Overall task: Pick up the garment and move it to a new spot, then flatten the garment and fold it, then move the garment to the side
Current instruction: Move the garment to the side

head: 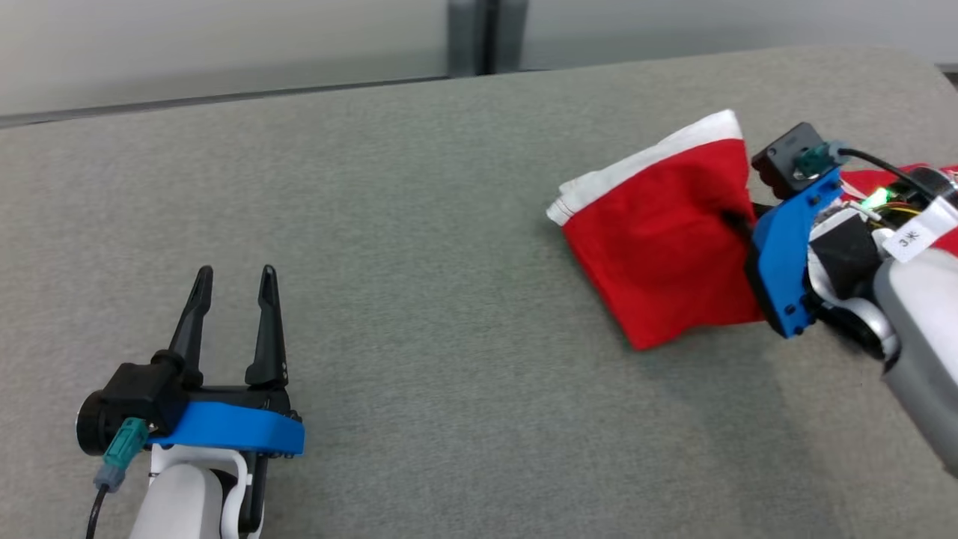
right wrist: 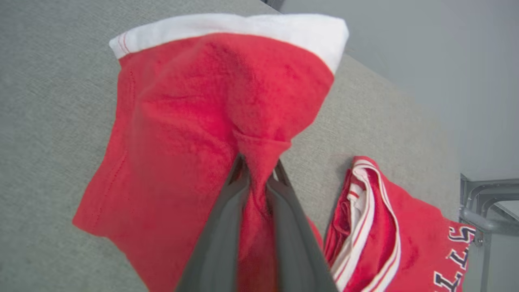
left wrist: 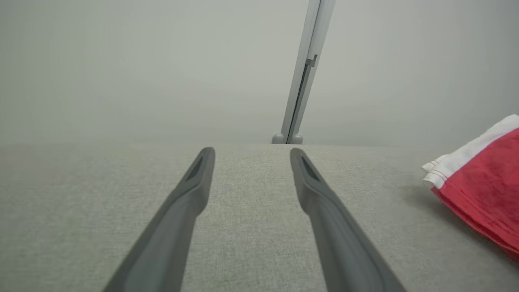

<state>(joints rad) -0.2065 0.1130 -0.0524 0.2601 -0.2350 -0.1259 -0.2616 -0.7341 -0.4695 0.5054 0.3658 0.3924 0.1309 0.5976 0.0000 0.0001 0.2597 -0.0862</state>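
The garment [head: 658, 247] is a red shirt with a white sleeve band, held up over the right of the grey table [head: 419, 224]. My right gripper [head: 737, 223] is shut on a pinched fold of the red cloth; in the right wrist view the garment [right wrist: 202, 121] bunches between the two dark fingers [right wrist: 221, 227], and another red garment with white stripes and lettering lies to the right. My left gripper [head: 236, 278] hovers open and empty at the lower left, far from the shirt. In the left wrist view the left gripper [left wrist: 251, 152] points across bare table, with the garment [left wrist: 482, 182] at the right edge.
The grey fabric-covered table stretches wide to the left and front of the shirt. A pale wall with a vertical grey post [head: 486, 34] rises behind its far edge. A grey metal frame [right wrist: 482, 211] stands past the table's right end.
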